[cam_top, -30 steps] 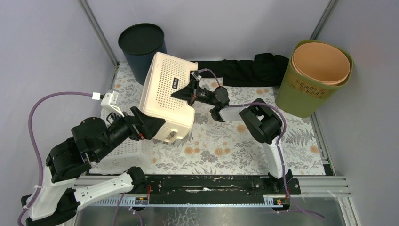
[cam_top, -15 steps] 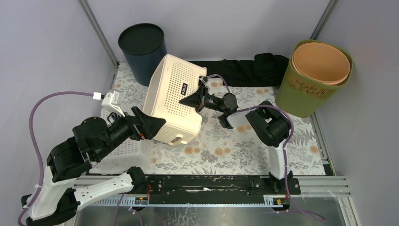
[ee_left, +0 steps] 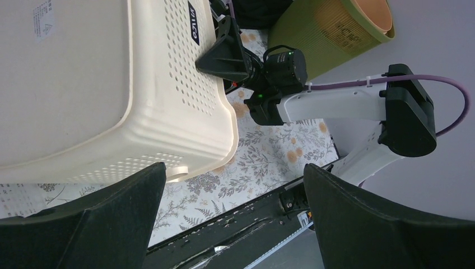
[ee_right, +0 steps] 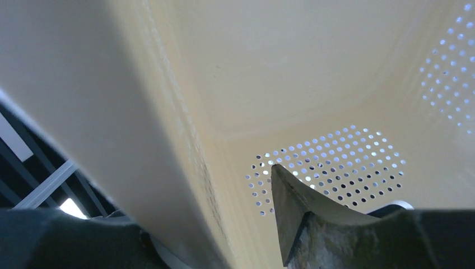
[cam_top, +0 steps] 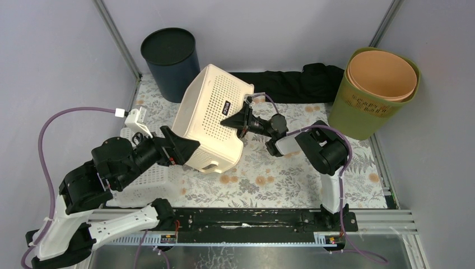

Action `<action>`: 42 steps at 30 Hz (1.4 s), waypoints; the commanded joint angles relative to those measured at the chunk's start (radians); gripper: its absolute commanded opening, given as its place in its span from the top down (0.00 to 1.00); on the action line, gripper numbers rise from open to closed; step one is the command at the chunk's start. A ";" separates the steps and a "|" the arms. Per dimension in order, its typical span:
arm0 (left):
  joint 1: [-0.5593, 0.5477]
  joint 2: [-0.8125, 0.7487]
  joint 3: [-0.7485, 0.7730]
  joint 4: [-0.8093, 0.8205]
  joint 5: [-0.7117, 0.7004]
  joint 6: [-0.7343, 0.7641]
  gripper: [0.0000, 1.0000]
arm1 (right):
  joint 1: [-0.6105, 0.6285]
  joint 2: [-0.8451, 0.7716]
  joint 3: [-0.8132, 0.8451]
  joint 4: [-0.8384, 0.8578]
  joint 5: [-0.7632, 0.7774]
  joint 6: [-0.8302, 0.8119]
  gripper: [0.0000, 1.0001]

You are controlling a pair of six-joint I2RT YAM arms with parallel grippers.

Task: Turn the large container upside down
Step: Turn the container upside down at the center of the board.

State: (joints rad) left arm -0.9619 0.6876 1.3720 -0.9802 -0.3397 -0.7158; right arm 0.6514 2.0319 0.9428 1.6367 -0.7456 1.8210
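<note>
The large container (cam_top: 210,120) is a cream perforated basket, tipped over with its flat base (ee_left: 84,84) facing up and left and its rim low on the floral mat. My right gripper (cam_top: 238,119) sits at its right wall. In the right wrist view that wall (ee_right: 168,112) runs between the fingers of the right gripper (ee_right: 207,207), with a gap to the inner finger (ee_right: 302,213), so the jaws are open. My left gripper (cam_top: 182,150) stands wide open at the near-left corner, and the left gripper (ee_left: 234,174) has nothing between its fingers.
A dark blue bin (cam_top: 170,59) stands at the back left. A green bin (cam_top: 358,112) holding an orange one is at the back right, with black cloth (cam_top: 297,81) between them. A smaller white basket (cam_top: 145,179) lies under my left arm.
The large container has tipped further over and shifted right. My right gripper moved right with it and its jaws have opened off the wall. The left gripper stayed open.
</note>
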 commanded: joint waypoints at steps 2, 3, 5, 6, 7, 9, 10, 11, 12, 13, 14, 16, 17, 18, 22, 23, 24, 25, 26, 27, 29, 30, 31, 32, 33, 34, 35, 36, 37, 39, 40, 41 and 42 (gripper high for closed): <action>0.002 0.004 -0.011 0.028 -0.005 0.009 0.00 | -0.022 -0.014 -0.060 0.067 -0.067 -0.041 0.45; 0.001 0.003 -0.011 0.027 -0.006 0.009 0.00 | -0.025 -0.020 -0.072 0.067 -0.067 -0.044 0.45; 0.002 0.003 -0.011 0.027 -0.005 0.010 0.00 | -0.036 -0.031 -0.094 0.066 -0.069 -0.048 0.44; 0.002 0.003 -0.012 0.027 -0.005 0.011 0.00 | -0.041 -0.035 -0.105 0.066 -0.070 -0.050 0.44; 0.002 0.003 -0.012 0.027 -0.006 0.010 0.00 | -0.046 -0.040 -0.117 0.066 -0.071 -0.051 0.44; 0.001 0.001 -0.015 0.027 -0.007 0.010 0.00 | -0.054 -0.047 -0.136 0.066 -0.072 -0.056 0.44; 0.001 -0.001 -0.017 0.027 -0.007 0.009 0.00 | -0.057 -0.050 -0.145 0.065 -0.074 -0.060 0.44; 0.002 -0.002 -0.021 0.028 -0.007 0.008 0.00 | -0.060 -0.051 -0.153 0.065 -0.075 -0.061 0.44; 0.002 -0.002 -0.024 0.029 -0.006 0.007 0.00 | -0.064 -0.054 -0.160 0.064 -0.076 -0.061 0.44; 0.002 -0.005 -0.027 0.030 -0.006 0.006 0.00 | -0.067 -0.055 -0.166 0.064 -0.078 -0.063 0.44; 0.002 -0.006 -0.029 0.031 -0.005 0.004 0.00 | -0.069 -0.057 -0.172 0.064 -0.079 -0.064 0.44; 0.001 -0.010 -0.033 0.031 -0.005 0.003 0.00 | -0.075 -0.063 -0.186 0.064 -0.082 -0.068 0.44; 0.001 -0.012 -0.035 0.031 -0.007 0.003 0.00 | -0.078 -0.064 -0.192 0.063 -0.083 -0.069 0.44; 0.001 -0.014 -0.036 0.031 -0.007 0.001 0.00 | -0.081 -0.067 -0.200 0.063 -0.084 -0.071 0.44; 0.002 -0.018 -0.044 0.033 -0.008 -0.001 0.00 | -0.095 -0.078 -0.223 0.063 -0.086 -0.075 0.44; 0.002 -0.017 -0.046 0.036 -0.007 -0.001 0.00 | -0.098 -0.080 -0.226 0.063 -0.087 -0.076 0.44; 0.002 -0.016 -0.047 0.037 -0.007 -0.001 0.00 | -0.099 -0.082 -0.228 0.063 -0.087 -0.077 0.45; 0.002 -0.016 -0.047 0.038 -0.007 -0.002 0.00 | -0.101 -0.083 -0.229 0.063 -0.088 -0.077 0.45; 0.002 -0.016 -0.050 0.038 -0.006 -0.002 0.00 | -0.103 -0.082 -0.232 0.064 -0.091 -0.077 0.45; 0.001 -0.016 -0.050 0.038 -0.005 -0.002 0.00 | -0.106 -0.082 -0.234 0.063 -0.092 -0.077 0.45; 0.002 -0.016 -0.051 0.040 -0.004 -0.004 0.00 | -0.112 -0.085 -0.245 0.062 -0.094 -0.079 0.45; 0.001 -0.016 -0.054 0.039 -0.004 -0.005 0.00 | -0.115 -0.086 -0.252 0.061 -0.095 -0.081 0.45; 0.001 -0.017 -0.055 0.040 -0.004 -0.005 0.00 | -0.119 -0.088 -0.258 0.060 -0.096 -0.084 0.45; 0.002 -0.018 -0.055 0.040 -0.005 -0.006 0.00 | -0.123 -0.090 -0.266 0.060 -0.097 -0.085 0.45; 0.001 -0.019 -0.056 0.040 -0.005 -0.007 0.00 | -0.126 -0.091 -0.272 0.061 -0.099 -0.088 0.45; 0.002 -0.019 -0.057 0.041 -0.004 -0.007 0.00 | -0.131 -0.093 -0.279 0.060 -0.101 -0.092 0.45; 0.002 -0.019 -0.060 0.041 -0.004 -0.007 0.00 | -0.135 -0.094 -0.285 0.059 -0.102 -0.093 0.45; 0.002 -0.018 -0.061 0.042 -0.003 -0.008 0.00 | -0.140 -0.096 -0.292 0.058 -0.104 -0.096 0.45; 0.002 -0.018 -0.062 0.044 -0.002 -0.008 0.00 | -0.143 -0.097 -0.297 0.058 -0.104 -0.098 0.45; 0.001 -0.016 -0.064 0.047 0.000 -0.008 0.00 | -0.150 -0.098 -0.308 0.059 -0.108 -0.103 0.45; 0.001 -0.016 -0.066 0.049 0.000 -0.008 0.00 | -0.153 -0.100 -0.312 0.060 -0.108 -0.104 0.45; 0.002 -0.015 -0.066 0.049 0.001 -0.009 0.00 | -0.156 -0.101 -0.317 0.060 -0.110 -0.106 0.45; 0.002 -0.014 -0.068 0.050 0.002 -0.010 0.00 | -0.160 -0.102 -0.323 0.059 -0.112 -0.107 0.45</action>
State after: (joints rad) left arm -0.9623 0.6785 1.3140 -0.9730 -0.3389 -0.7170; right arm 0.5064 1.9648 0.6434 1.6356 -0.8314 1.7424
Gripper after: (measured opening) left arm 1.001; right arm 0.557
